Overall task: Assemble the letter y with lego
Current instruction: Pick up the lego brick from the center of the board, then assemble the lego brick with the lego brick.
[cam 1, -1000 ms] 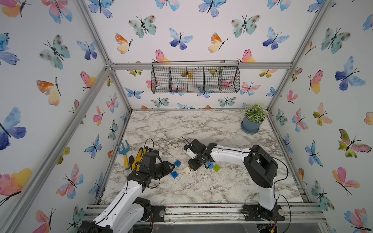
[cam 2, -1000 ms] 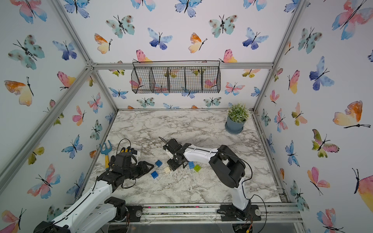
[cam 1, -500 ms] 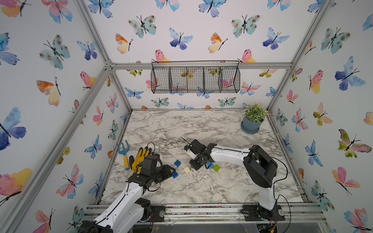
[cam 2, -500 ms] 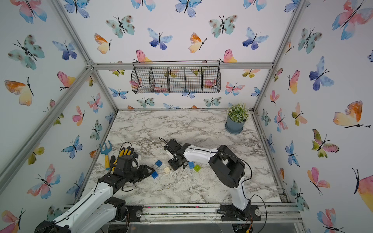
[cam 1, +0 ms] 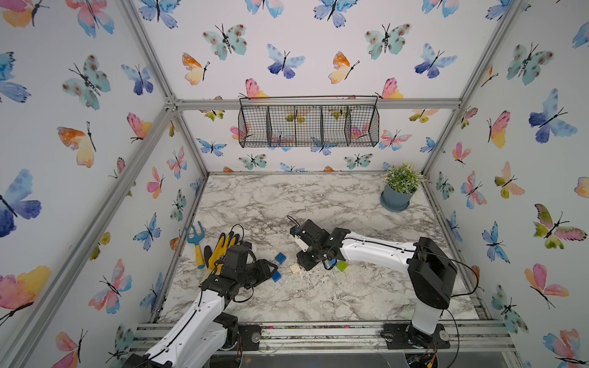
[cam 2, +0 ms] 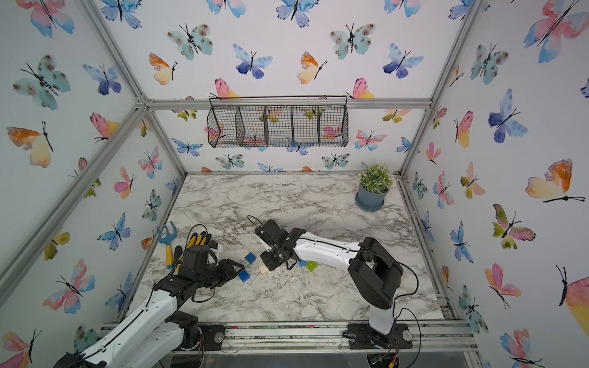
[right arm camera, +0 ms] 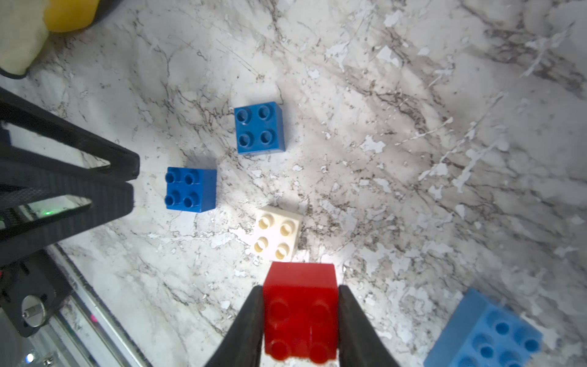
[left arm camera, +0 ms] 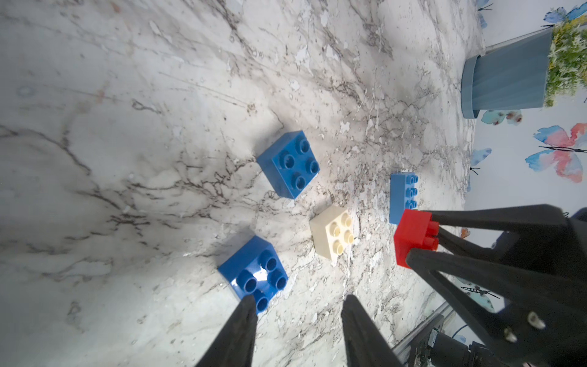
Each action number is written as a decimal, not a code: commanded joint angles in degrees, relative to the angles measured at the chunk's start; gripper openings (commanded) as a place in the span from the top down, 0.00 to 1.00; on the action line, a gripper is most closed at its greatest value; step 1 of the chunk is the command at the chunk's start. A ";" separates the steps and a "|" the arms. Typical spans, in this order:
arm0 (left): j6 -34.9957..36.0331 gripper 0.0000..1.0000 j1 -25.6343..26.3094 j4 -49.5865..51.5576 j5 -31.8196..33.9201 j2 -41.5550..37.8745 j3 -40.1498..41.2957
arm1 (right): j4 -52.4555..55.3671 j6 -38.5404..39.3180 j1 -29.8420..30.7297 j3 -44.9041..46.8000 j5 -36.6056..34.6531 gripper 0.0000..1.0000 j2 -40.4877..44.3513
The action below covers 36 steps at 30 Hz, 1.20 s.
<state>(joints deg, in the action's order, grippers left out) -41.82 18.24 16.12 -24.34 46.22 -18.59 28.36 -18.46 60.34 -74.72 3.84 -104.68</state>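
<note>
My right gripper (right arm camera: 301, 317) is shut on the red lego brick (right arm camera: 300, 313), held just above the marble beside the cream brick (right arm camera: 277, 233). The long blue brick (right arm camera: 489, 333) lies close by, and the lime green brick (cam 1: 342, 265) sits next to my right arm. Two dark blue square bricks (left arm camera: 288, 163) (left arm camera: 254, 275) rest on the table. My left gripper (left arm camera: 298, 317) is open and empty, with one fingertip (left arm camera: 246, 305) at the edge of the nearer blue square. In both top views the red brick is hidden under the right gripper (cam 1: 306, 263).
A blue-and-yellow toy fork (cam 1: 197, 242) and yellow-black gloves (cam 1: 221, 248) lie by the left wall behind my left arm. A potted plant (cam 1: 398, 191) stands at the back right. A wire basket (cam 1: 307, 126) hangs on the back wall.
My right gripper has closed on the red brick. My left gripper has moved closer to the nearer blue square brick.
</note>
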 commanded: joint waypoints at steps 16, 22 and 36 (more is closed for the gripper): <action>-0.28 0.45 0.31 -0.11 -1.83 -2.89 1.63 | 5.39 -12.60 4.05 -4.24 -2.51 0.66 -6.14; -0.28 0.45 0.31 -0.35 -1.90 -2.88 1.88 | 6.05 -13.87 4.18 -5.61 -4.18 0.66 -7.18; -0.45 0.44 0.38 -0.72 -1.94 -3.04 2.31 | 7.83 -15.64 4.88 -7.72 -5.75 0.66 -10.44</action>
<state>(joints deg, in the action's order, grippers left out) -42.28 18.39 16.05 -25.41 43.66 -16.80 32.88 -33.01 64.62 -81.54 0.08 -113.49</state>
